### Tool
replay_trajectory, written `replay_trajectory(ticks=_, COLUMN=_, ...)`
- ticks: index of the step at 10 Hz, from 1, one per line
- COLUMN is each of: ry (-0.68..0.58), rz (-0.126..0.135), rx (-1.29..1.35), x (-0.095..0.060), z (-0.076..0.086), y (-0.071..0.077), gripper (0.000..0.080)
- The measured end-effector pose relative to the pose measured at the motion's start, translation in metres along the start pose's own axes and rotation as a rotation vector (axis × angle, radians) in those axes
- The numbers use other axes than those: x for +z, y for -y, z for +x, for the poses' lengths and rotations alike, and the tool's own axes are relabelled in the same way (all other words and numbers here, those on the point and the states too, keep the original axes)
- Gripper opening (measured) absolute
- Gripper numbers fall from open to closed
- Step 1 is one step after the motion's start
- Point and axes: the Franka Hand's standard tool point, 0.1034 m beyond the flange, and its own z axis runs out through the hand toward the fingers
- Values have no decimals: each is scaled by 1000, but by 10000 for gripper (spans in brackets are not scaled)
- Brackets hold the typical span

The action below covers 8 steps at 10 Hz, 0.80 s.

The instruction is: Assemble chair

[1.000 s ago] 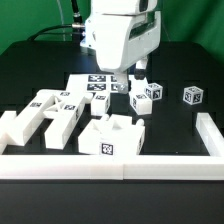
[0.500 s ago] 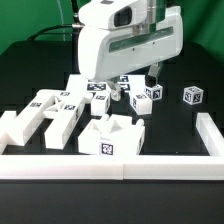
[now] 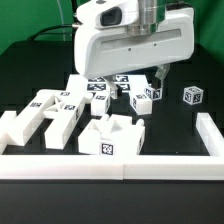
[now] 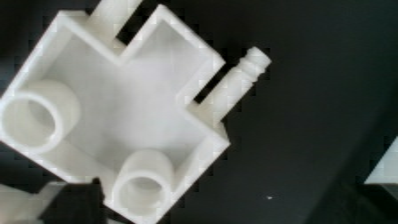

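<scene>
Your gripper (image 3: pixel 140 76) hangs open and empty off to one side of the flat white plastic chair plate with two round sockets (image 4: pixel 125 100), lying on the black tabletop (image 3: pixel 180 130), so line up over it, then drop straight down.

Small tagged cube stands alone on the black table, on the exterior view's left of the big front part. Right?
Wrong side. The small tagged cube stands alone on the black table, on the exterior view's right of the big front part, not its left. The exterior view shows it.
</scene>
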Motion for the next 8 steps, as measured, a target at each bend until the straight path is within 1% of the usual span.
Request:
replay_trajectory(ticks=1, ry=17, rz=1, rx=150, x=2, z=1, y=3, gripper=649)
replay_trajectory(ticks=2, ry=40, rz=10, rx=306, x=6, z=6, y=2, gripper=649)
replay_trajectory(ticks=3, ry=32, rz=11, rx=323, x=7, z=12, y=-1, gripper=649)
replay_trajectory(ticks=5, ry=33, rz=32, rx=482, x=8, z=13, y=5, gripper=649)
replay_trajectory(ticks=8, ry=35, rz=34, rx=486, x=9, z=12, y=6, gripper=649)
